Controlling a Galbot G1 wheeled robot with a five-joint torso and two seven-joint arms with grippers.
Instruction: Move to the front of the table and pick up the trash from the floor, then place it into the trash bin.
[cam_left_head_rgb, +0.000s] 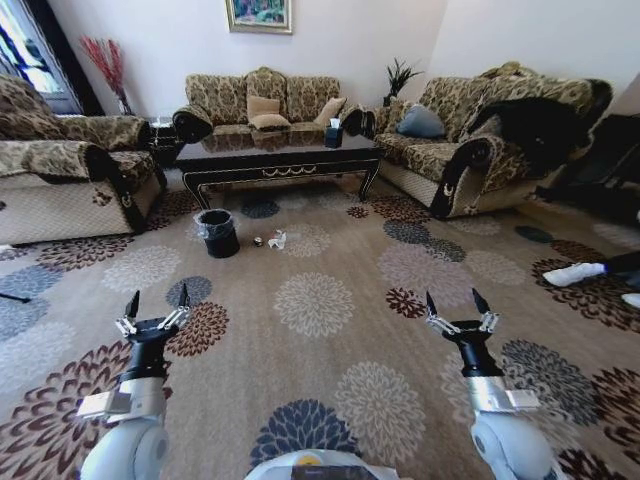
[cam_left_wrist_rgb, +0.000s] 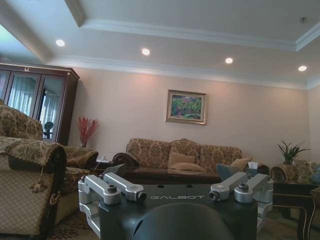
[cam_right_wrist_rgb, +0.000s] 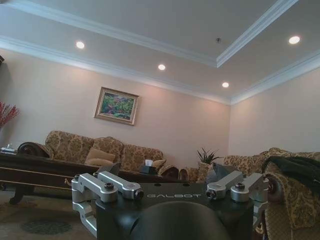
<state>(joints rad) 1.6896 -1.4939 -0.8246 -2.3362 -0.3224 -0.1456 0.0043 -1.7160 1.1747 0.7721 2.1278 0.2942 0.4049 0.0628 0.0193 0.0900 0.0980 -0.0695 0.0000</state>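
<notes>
Approach step, robot well short of the table (cam_left_head_rgb: 280, 158). Trash (cam_left_head_rgb: 277, 240) lay on carpet beside the bin (cam_left_head_rgb: 218, 232). Left gripper (cam_left_head_rgb: 158, 300) and right gripper (cam_left_head_rgb: 451, 301) raised, jaws spread, empty. Next: drive closer.

Floral carpet (cam_left_head_rgb: 330, 330) ahead of me carries the black lined trash bin (cam_left_head_rgb: 218, 232); beside it a small can (cam_left_head_rgb: 258, 241) and crumpled white tissue (cam_left_head_rgb: 277, 239). Dark table (cam_left_head_rgb: 280, 157) stands behind.

This is a home living room: patterned sofas (cam_left_head_rgb: 264, 100) and armchairs (cam_left_head_rgb: 60, 165) ring a dark coffee table (cam_left_head_rgb: 280, 158) on a flowered carpet (cam_left_head_rgb: 320, 320), with a framed painting (cam_left_wrist_rgb: 187, 106), glass-fronted cabinet (cam_left_wrist_rgb: 37, 102), potted plant (cam_left_head_rgb: 400, 78) and recessed ceiling lights (cam_left_wrist_rgb: 145, 51).
</notes>
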